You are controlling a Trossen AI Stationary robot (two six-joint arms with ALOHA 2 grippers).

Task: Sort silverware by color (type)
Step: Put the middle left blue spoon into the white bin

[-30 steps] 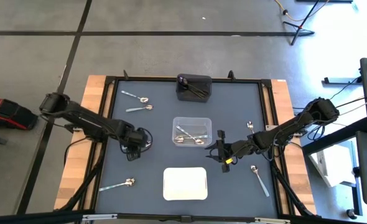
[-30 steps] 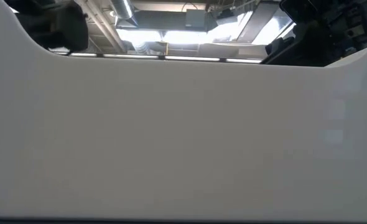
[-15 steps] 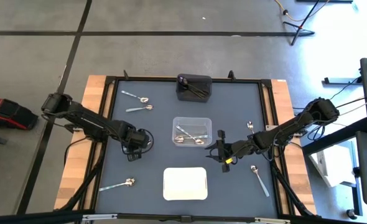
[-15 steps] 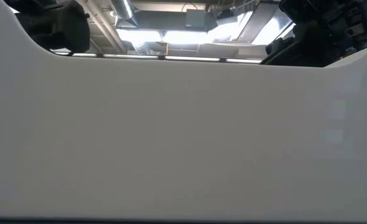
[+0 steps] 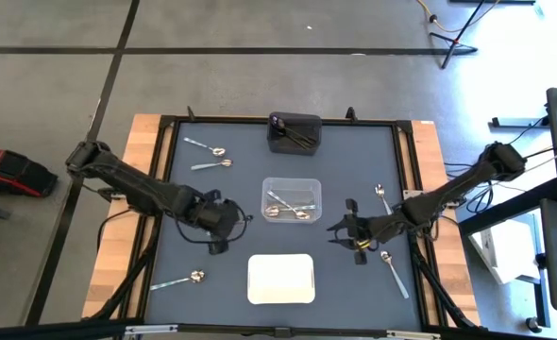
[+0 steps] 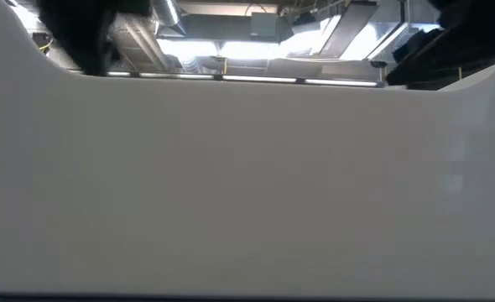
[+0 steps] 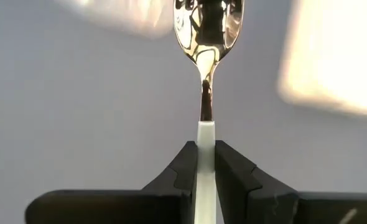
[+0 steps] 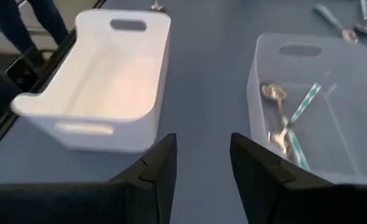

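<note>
Though unlabelled, left pincer (image 7: 206,163) grips spoon (image 7: 207,37).

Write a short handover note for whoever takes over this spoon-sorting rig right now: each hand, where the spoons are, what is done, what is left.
Left hand: shut on a white-handled spoon, left of the clear tray.
Right hand: open, holding nothing, to the right of the clear tray and the white tray.
Done: spoons lie in the clear tray and in the black tray.
Left: loose spoons at far left, near left and right; white tray empty.
</note>
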